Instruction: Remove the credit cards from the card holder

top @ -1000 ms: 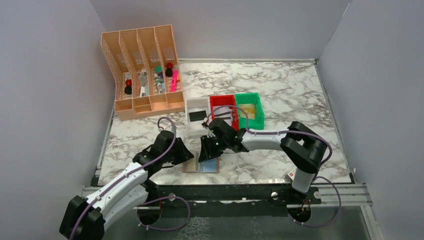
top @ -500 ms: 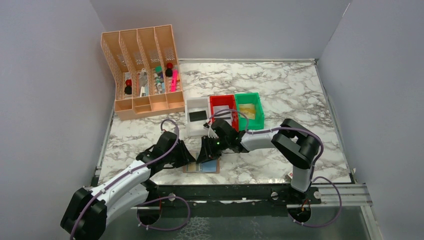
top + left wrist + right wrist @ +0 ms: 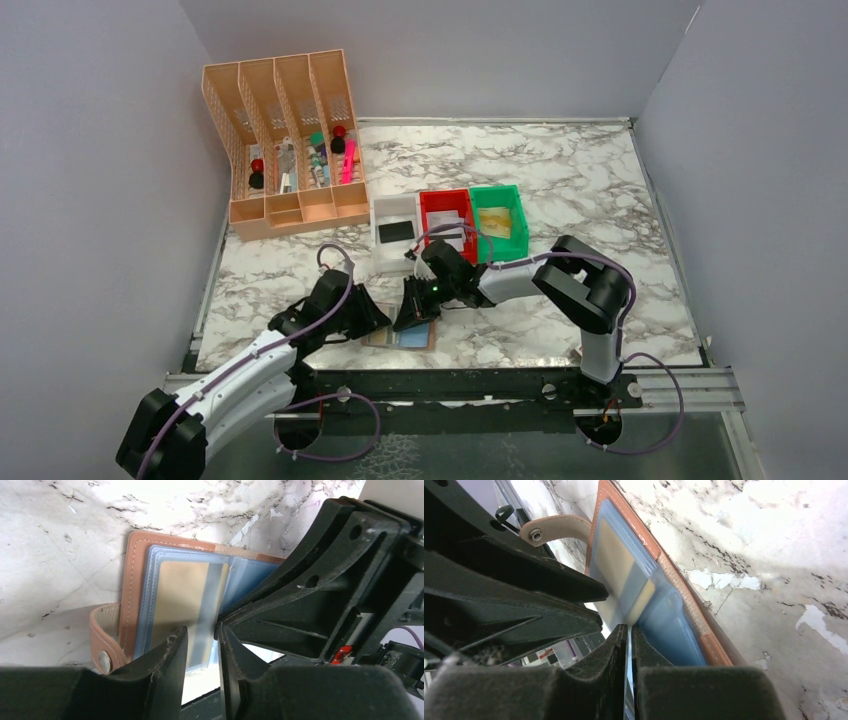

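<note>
The brown card holder (image 3: 403, 339) lies open near the table's front edge, its pale blue sleeves facing up (image 3: 150, 580) (image 3: 674, 625). A tan credit card (image 3: 186, 587) (image 3: 613, 555) sits in the left sleeve. My left gripper (image 3: 200, 629) (image 3: 377, 318) stands narrowly open, its fingertips down on that sleeve's near edge. My right gripper (image 3: 629, 626) (image 3: 413, 314) faces it from the right, shut on a thin pale edge at the sleeve mouth; this looks like the card's edge. Another tan card (image 3: 497, 222) lies in the green bin and a dark one (image 3: 396, 231) in the white bin.
White (image 3: 381, 262), red (image 3: 428, 205) and green (image 3: 520, 215) bins stand in a row just behind the grippers. A peach desk organizer (image 3: 290, 205) with pens stands at the back left. The black front rail (image 3: 450, 385) runs close below the holder.
The right gripper's jaws have closed onto the thin edge, and its arm has drawn in to the left. The left gripper has stayed on the holder, shifting only slightly.
</note>
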Motion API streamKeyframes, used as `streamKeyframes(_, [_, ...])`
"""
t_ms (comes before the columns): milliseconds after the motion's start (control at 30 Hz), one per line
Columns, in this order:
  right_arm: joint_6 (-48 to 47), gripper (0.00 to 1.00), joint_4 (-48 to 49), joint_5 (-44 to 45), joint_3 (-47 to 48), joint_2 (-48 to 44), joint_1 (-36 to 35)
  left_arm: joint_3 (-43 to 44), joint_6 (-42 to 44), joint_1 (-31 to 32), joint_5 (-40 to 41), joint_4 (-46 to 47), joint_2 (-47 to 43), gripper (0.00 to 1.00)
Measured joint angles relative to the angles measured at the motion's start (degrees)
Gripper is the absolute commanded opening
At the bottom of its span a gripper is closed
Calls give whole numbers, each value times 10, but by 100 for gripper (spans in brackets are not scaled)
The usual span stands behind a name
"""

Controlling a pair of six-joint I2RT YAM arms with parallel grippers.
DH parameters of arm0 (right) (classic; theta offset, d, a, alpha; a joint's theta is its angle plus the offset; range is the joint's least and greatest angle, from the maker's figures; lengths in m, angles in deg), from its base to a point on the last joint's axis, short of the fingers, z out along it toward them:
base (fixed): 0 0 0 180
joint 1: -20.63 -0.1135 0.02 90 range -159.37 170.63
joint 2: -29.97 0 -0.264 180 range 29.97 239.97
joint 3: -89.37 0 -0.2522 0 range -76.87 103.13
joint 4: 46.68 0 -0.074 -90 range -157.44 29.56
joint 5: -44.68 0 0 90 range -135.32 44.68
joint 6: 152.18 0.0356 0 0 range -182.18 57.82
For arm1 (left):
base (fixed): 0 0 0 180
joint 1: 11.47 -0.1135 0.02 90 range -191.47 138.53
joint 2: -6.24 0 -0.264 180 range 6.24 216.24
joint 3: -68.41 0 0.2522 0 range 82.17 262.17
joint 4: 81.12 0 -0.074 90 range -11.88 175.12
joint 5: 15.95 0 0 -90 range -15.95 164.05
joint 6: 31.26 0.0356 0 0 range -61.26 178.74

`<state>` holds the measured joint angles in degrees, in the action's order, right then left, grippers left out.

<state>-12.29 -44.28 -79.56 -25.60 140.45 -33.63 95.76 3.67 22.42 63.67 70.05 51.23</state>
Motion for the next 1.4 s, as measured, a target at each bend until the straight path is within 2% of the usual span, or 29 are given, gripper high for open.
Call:
streamKeyframes(133, [0, 11, -4, 15, 0, 0, 2, 20, 0, 1, 35, -42, -14, 40])
streamKeyframes(367, [0, 14, -6, 24, -6, -4, 10, 48, 5, 1, 84, -78, 1, 39])
streamKeyframes(600, [7, 27, -2, 22, -7, -6, 12, 45, 11, 1, 73, -69, 23, 28])
streamKeyframes(733, [11, 28, 1, 16, -7, -6, 13, 34, 12, 0, 57, -43, 28, 25])
streamKeyframes(833, [11, 25, 0, 11, -7, -6, 15, 27, 13, -1, 53, -26, 31, 23])
streamKeyframes(1067, [19, 4, 28, -5, -30, -6, 21, 18, 11, 0, 52, -2, 32, 23])
streamKeyframes(1133, [25, 2, 29, -6, -32, -6, 23, 17, 11, 0, 50, 1, 32, 24])
streamKeyframes(1300, [28, 1, 33, -6, -53, -25, 31, 17, 6, 5, 43, -2, 17, 37])
streamKeyframes(1400, [28, 1, 45, -11, -76, -40, 39, 17, 5, 9, 43, -16, -2, 39])
